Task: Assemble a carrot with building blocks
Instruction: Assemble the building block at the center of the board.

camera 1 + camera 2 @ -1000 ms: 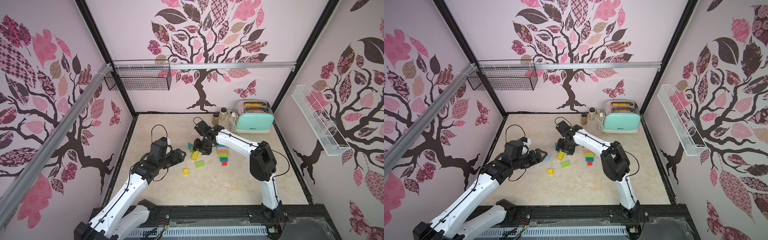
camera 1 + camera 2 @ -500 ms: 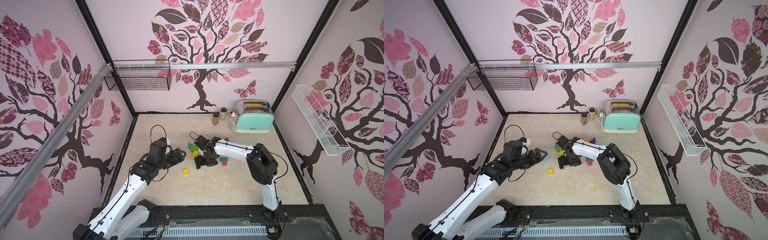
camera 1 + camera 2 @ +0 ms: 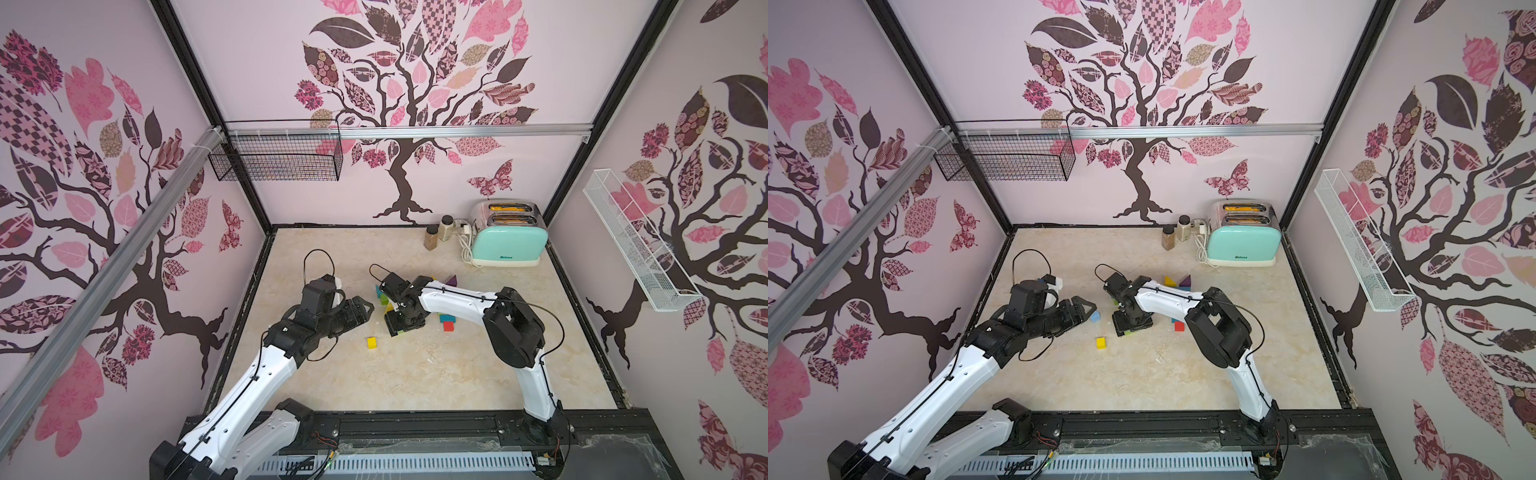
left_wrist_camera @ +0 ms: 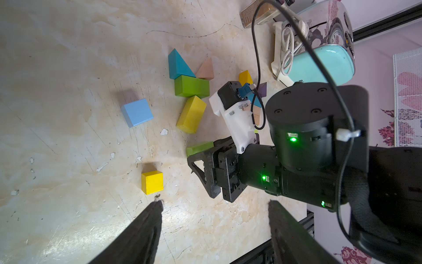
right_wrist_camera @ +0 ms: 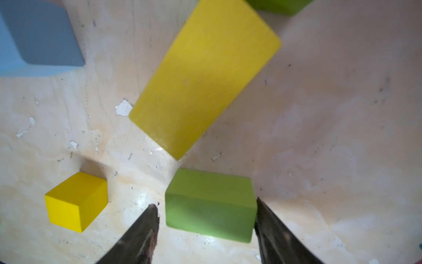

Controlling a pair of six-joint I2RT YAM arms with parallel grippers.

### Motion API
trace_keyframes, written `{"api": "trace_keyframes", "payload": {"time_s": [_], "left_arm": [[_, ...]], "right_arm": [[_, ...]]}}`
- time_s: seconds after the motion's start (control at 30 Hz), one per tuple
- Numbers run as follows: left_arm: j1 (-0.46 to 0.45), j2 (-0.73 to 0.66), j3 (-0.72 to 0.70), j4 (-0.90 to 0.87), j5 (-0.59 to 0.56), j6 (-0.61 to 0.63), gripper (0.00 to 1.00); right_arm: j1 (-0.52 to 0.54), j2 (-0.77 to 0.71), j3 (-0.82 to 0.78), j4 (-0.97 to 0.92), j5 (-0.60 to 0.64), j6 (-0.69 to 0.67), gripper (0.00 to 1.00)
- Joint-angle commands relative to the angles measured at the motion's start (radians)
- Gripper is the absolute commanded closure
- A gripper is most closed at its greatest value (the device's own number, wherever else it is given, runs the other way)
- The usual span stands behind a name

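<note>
- In both top views the yellow cube (image 3: 372,342) (image 3: 1101,342) sits by itself on the table (image 3: 415,386).
- The right gripper (image 3: 402,327) (image 3: 1133,326) points straight down just beyond the yellow cube and to its right. It stands over a green block (image 3: 1134,331), which only peeks out beneath it.
- A red block (image 3: 448,326) and a teal block (image 3: 447,318) lie farther right of the yellow cube. A purple wedge (image 3: 1185,281) lies well beyond it.
- The left gripper (image 3: 362,309) (image 3: 1086,309) hangs left of the yellow cube, with a light blue cube (image 3: 1095,316) just off its tips.
- In the left wrist view the left gripper (image 4: 215,203) is spread wide with nothing between its fingers. The yellow cube (image 4: 151,182) lies just ahead of one fingertip.
- Past the yellow cube in this view lie the light blue cube (image 4: 137,112) and a yellow bar (image 4: 191,114). Farther on is a green bar (image 4: 191,86), which touches a teal wedge (image 4: 178,64) and a tan wedge (image 4: 206,69).
- The green block (image 4: 198,148) lies near the yellow cube, with the right gripper down on it.
- In the right wrist view the right gripper (image 5: 206,204) straddles the green block (image 5: 210,189), which rests flat on the table. One finger is against the block's end and the other is right beside the opposite end. I cannot tell whether they pinch it.
- The yellow cube (image 5: 76,201) lies close beside the green block, apart from it. The yellow bar (image 5: 205,77) lies beyond both, one corner nearly meeting the green block.
</note>
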Motion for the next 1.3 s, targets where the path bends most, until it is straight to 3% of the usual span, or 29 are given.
{"api": "trace_keyframes", "payload": {"time_s": [0.0, 0.13, 0.37, 0.93, 1.27], "left_arm": [[0.005, 0.010, -0.009, 0.020, 0.013, 0.008, 0.23], [0.006, 0.017, -0.009, 0.027, 0.015, 0.009, 0.23], [0.005, 0.028, 0.004, 0.018, 0.014, 0.021, 0.23], [0.005, 0.049, 0.015, 0.017, 0.011, 0.031, 0.23], [0.005, 0.061, 0.012, 0.022, 0.008, 0.032, 0.23]], "right_arm": [[0.001, -0.001, 0.019, -0.018, 0.050, -0.005, 0.39], [0.002, 0.006, 0.022, -0.012, 0.060, -0.001, 0.50], [0.002, 0.043, 0.056, -0.001, 0.113, -0.024, 0.55], [0.002, 0.122, 0.168, 0.038, 0.058, -0.043, 0.55], [0.000, 0.127, 0.179, 0.020, 0.153, 0.012, 0.54]]}}
